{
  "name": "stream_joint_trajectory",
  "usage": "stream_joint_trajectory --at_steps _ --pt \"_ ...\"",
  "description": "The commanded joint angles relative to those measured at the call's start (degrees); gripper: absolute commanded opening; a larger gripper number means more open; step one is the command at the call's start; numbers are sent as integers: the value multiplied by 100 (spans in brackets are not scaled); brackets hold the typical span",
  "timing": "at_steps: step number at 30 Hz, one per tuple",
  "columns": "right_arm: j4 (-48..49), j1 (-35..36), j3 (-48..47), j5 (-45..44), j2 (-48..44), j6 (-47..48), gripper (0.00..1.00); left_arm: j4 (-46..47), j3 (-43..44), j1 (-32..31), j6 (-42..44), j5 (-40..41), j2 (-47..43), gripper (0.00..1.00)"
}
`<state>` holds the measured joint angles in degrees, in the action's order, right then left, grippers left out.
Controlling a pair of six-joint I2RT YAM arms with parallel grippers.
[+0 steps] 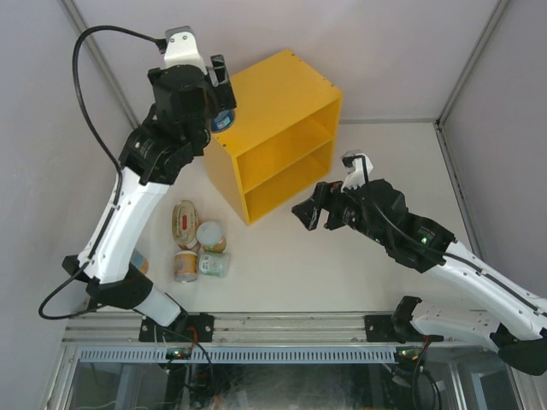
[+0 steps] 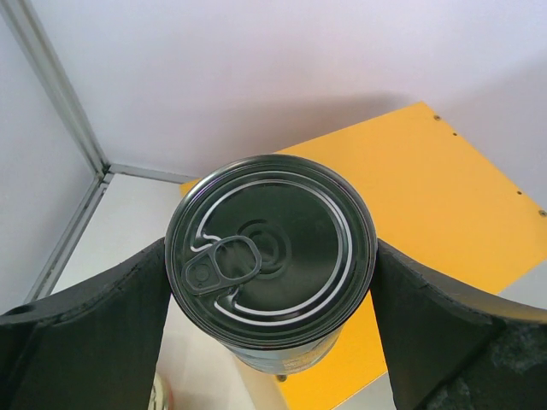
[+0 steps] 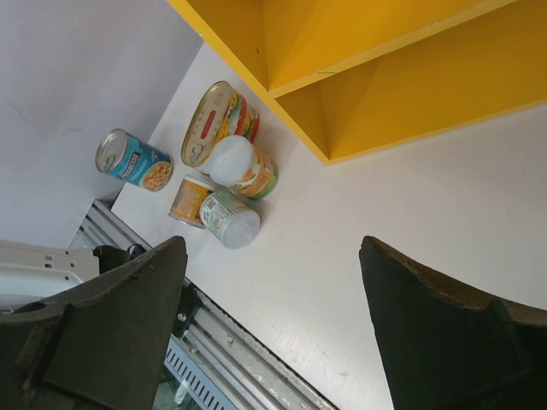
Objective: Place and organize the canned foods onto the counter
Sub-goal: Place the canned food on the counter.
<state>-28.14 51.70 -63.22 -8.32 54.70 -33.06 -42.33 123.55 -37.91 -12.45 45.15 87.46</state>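
Overhead, the left gripper [image 1: 216, 90] pinched a tall pull-tab can [image 2: 272, 248] between its jaws at the left edge of the yellow counter's [image 1: 282, 94] flat top. The right gripper [image 1: 308, 213] hung with jaws spread over the tabletop [image 1: 342, 260], before the counter's open shelves. Near the tabletop's left near corner lay an oval tin [image 3: 208, 122], three small pale-lidded cans [image 3: 235, 160] and a blue-labelled can [image 3: 132, 160] standing upright.
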Motion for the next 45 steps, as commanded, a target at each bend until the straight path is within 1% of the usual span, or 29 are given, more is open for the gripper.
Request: stream_joint_trajectory --at_steps 1,11,25,27,28,30,32,34,36,39,45 --pt "151 -108 -226 -84 -141 217 82 1166 826 -141 258 141 156 0" --pt "253 -459 -226 92 -126 268 82 1245 1030 -217 436 74 673 0" --pt "511 -637 -160 213 64 225 82 1371 966 -218 632 -50 956 0" --pt "523 -665 -164 220 84 215 82 1404 921 -217 599 -78 966 2" --pt "525 -674 -162 225 93 223 82 1413 899 -220 581 -95 961 6" --pt "532 -695 -164 225 110 220 82 1418 853 -208 539 -133 959 21" --pt "539 -713 -164 242 127 214 82 1400 815 -208 498 -176 957 32" --pt "546 -714 -164 243 146 201 82 1370 792 -208 456 -197 957 49" --pt "555 -714 -164 242 147 195 82 1335 787 -208 409 -207 958 61" --pt "560 -715 -164 226 155 168 82 1326 795 -210 386 -217 957 71" --pt "532 -714 -132 203 90 125 82 1208 803 -209 297 -235 981 79"
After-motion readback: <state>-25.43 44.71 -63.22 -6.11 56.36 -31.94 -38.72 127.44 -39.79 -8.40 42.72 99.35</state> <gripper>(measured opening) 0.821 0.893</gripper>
